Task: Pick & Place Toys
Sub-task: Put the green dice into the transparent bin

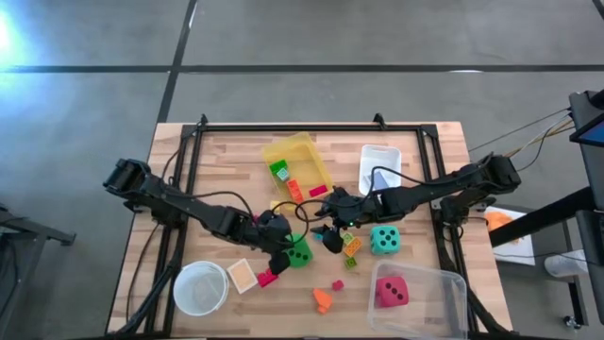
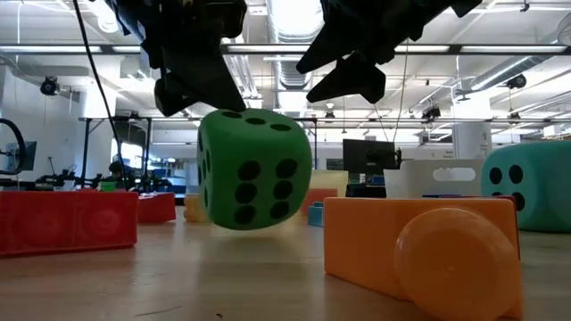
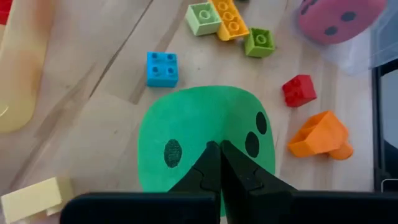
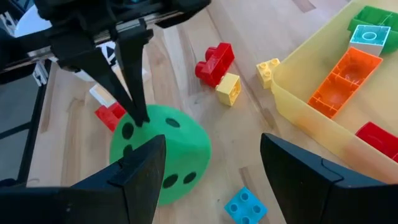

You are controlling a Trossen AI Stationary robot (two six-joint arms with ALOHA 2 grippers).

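Desk point(image 1: 425, 151): wood top, toys scattered mid-front. Yellow bin point(image 1: 300, 162) at back centre holds several blocks. Green die point(image 2: 254, 168) pinched at its top edge by the left pincer point(image 3: 218, 149), fingers fully closed on a fold of it; low view shows the die tilted, near the desk surface. Right pincer point(image 4: 211, 165) hovers just beside the die, fingers spread wide, holding nothing. Blue block point(image 3: 161, 68) lies nearby.

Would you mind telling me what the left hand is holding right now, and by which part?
The left hand is shut on the green die, pinching a fold of its soft top face. The die looks raised off the table.
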